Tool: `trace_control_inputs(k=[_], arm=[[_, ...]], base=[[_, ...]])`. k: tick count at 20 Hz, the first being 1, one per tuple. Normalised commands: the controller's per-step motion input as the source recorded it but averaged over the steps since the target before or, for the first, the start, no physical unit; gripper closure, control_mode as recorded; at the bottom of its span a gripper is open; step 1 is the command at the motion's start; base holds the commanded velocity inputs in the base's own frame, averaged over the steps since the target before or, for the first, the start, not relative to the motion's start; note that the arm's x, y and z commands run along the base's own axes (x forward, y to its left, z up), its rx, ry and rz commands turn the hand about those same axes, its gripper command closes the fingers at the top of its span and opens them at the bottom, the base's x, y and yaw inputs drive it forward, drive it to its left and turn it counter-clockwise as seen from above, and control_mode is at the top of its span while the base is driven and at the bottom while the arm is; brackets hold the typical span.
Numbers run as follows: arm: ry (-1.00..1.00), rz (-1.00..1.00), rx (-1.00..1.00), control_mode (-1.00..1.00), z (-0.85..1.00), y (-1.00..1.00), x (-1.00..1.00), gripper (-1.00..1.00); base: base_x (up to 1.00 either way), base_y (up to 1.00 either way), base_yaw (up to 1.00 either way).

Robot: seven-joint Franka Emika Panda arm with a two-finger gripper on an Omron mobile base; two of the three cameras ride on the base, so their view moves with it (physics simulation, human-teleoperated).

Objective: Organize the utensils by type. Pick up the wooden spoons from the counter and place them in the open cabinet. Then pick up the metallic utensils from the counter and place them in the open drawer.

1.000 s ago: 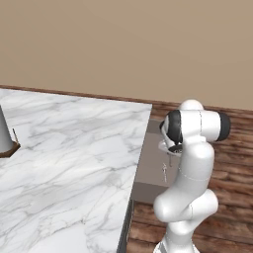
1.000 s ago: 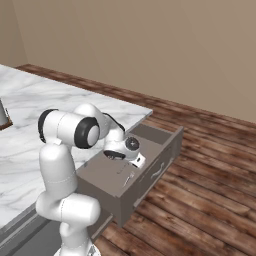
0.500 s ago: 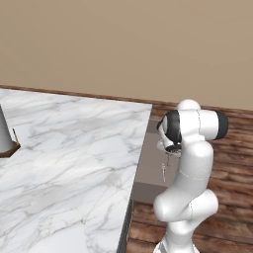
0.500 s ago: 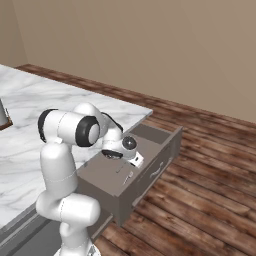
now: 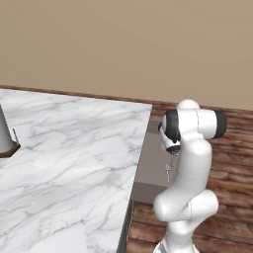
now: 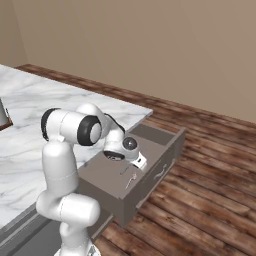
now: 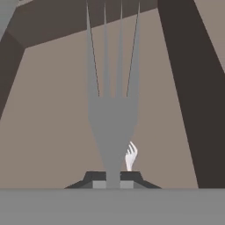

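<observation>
From my hand camera, the pincer is clamped on the neck of a grey metal fork, its two dark tips pressed against the handle at the bottom of the view. The fork points away from the hand, four long tines fanning toward the far wall of the open drawer. Just beside the held fork's neck, lower down, I can make out a second, small pale fork lying on the drawer's flat grey-brown floor.

In the right base view, the pincer hangs over the middle of the drawer, pointing down, with the thin utensil below it; I cannot tell from here whether its tip touches the floor. A slim silvery utensil lies on the drawer floor near the front panel, just beside the pincer. The drawer front carries a pale curved handle.

In the left base view, the arm's upper joint blocks most of the hand, but I see the pincer low over the drawer, and a small silvery utensil beneath it.

The drawer sticks out from under the corner of the white marble bench. At the bench's far left edge stands a grey object on a brown base.
</observation>
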Motion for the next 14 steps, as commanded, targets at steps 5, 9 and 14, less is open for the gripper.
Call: trace_control_inputs(k=[5, 9, 14], arm=[[0.00, 0.00, 0.00, -1.00, -0.49, -0.39, -0.17, 1.00], [0.00, 0.00, 0.00, -1.00, -0.52, -0.42, -0.14, 1.00], [0.00, 0.00, 0.00, -1.00, -0.45, -0.29, -0.02, 1.00]], base=[[0.00, 0.00, 0.00], [0.00, 0.00, 0.00], [0.00, 0.00, 0.00]])
